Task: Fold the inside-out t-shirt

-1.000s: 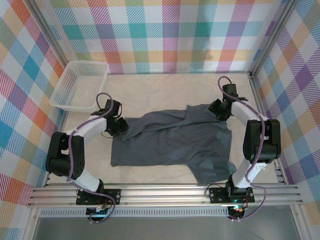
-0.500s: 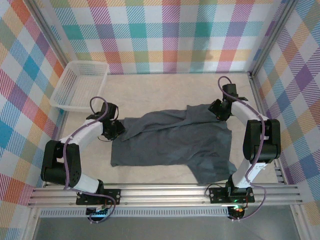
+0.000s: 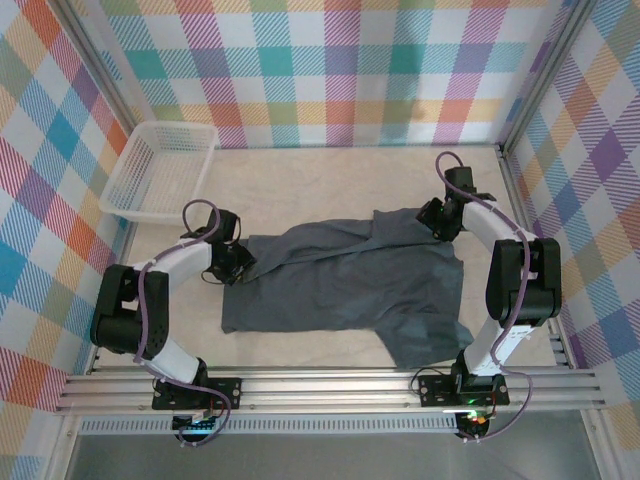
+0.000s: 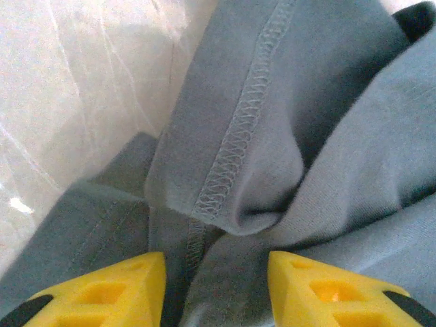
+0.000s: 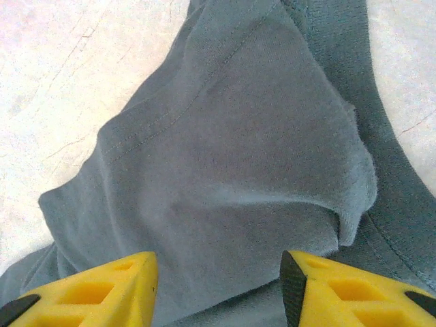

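Looking down from the top camera, shows the wrinkled slate blue-grey short-sleeved cloth t-shirt [image 3: 350,290] spread across the middle of the pale tabletop [image 3: 300,180], with one flap reaching toward the near aluminium rail [image 3: 330,385]. Puts the left gripper [image 3: 238,265] at the shirt's left edge and the right gripper [image 3: 435,222] at its far right corner, but hides how the jaws stand. From the left wrist, reveals overlock stitching [image 4: 238,136] along a raised fold, with the left gripper [image 4: 216,262] spread and a yellow finger on either side of the cloth. From the right wrist, catches the right gripper [image 5: 218,262] with fingers apart and a hump of cloth bulging ahead — pinched or only straddled, cannot tell. Off at the far left, well apart from the shirt, leaves a white plastic mesh basket [image 3: 125,175] — and behind it all, bright plaid walls [image 3: 330,70].
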You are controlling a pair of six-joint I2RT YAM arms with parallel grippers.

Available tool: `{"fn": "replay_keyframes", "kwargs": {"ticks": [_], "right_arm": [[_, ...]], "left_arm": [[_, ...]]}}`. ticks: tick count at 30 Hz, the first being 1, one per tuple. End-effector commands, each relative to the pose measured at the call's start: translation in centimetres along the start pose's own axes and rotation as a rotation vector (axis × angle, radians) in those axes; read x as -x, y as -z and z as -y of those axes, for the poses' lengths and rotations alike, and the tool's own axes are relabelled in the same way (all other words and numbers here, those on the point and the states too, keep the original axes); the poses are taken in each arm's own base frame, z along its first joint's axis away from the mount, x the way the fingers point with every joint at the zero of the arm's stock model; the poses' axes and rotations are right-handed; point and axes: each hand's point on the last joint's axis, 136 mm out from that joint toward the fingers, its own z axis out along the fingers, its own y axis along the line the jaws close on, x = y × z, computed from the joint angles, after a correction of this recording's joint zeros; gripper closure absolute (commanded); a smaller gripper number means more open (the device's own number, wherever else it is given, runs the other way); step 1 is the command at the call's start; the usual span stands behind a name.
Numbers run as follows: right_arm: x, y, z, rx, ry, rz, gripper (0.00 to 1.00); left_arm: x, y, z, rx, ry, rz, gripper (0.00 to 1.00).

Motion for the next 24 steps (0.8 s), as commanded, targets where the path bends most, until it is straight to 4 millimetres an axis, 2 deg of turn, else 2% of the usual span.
{"fn": "replay_keyframes", "kwargs": {"ticks": [1, 6, 19, 24], "right_arm": [[0.1, 0.2, -0.7, 0.011, 0.017, -0.009, 0.49], [0.0, 0.1, -0.7, 0.010, 0.015, -0.012, 0.49], [-0.3, -0.3, -1.0, 0.002, 0.021, -0.025, 0.49], [-0.2, -0.2, -1.1, 0.003, 0.027, -0.025, 0.49]], "left_arm": [[-0.3, -0.6, -0.3, -0.018, 0.036, -0.021, 0.63], [-0.4, -0.5, -0.2, -0.040, 0.049, -0.027, 0.73], [-0.4, 1.1, 0.7, -0.098, 0.060, -0.026, 0.80], [-1.0, 0.7, 0.9, -0.132, 0.080, -0.054, 0.80]]}}
